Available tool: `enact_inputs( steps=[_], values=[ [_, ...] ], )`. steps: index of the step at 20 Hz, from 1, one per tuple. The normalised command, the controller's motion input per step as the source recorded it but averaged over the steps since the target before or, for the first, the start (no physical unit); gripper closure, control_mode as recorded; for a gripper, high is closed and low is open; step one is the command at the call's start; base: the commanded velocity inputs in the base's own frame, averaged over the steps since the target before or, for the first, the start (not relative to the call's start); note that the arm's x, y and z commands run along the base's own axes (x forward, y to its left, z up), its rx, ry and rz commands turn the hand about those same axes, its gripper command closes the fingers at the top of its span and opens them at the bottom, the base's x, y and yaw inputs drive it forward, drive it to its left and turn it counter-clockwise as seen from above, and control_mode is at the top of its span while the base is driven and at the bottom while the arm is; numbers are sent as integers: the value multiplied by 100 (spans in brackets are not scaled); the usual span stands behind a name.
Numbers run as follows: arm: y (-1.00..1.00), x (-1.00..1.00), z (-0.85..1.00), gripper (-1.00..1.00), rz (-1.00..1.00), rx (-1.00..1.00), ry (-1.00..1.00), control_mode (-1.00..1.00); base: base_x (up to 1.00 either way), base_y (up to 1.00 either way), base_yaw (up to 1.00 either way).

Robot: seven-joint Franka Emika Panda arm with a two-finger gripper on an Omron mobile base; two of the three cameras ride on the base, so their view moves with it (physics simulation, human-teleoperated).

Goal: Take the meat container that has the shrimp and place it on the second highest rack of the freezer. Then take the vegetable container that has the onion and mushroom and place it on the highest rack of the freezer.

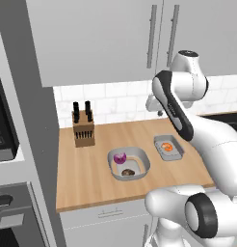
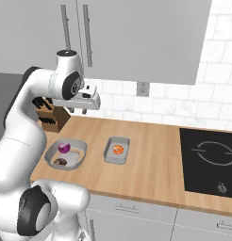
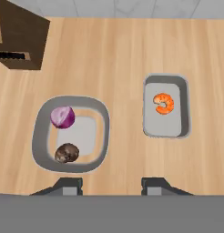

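Clearly no brand, label or writing can be read on anything. The small shallow grey meat container (image 3: 166, 107) sits on the light wooden counter (image 3: 123, 50) with a curled orange shrimp (image 3: 164, 103) inside. Just beside it lies the wider rounded grey vegetable container (image 3: 70, 134), holding a purple onion (image 3: 62, 117) and brown mushroom (image 3: 67, 153). Above both hangs the hand (image 3: 111, 185), spread, holding nothing. A brown wooden knife block (image 1: 84, 126) stands near the wall.

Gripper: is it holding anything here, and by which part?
Nothing is held. The gripper hangs open above the counter, with the meat container and vegetable container both untouched below.
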Motion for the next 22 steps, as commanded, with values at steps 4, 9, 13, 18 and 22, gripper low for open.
enact_inputs(
  steps=[4, 9, 13, 18, 22],
  values=[
    [-36, -19, -12, -100, 0, 4, 0, -100, 0, 0, 0],
    [-46, -33, -16, -100, -5, 5, 0, -100, 0, 0, 0],
    [-41, 0, -40, -100, -67, 0, 9, -100, 0, 0, 0],
    [-35, 0, -41, -100, -84, 0, 6, -100, 0, 0, 0],
    [-28, 0, -51, -100, -84, 5, 9, -100, 0, 0, 0]
  ],
)
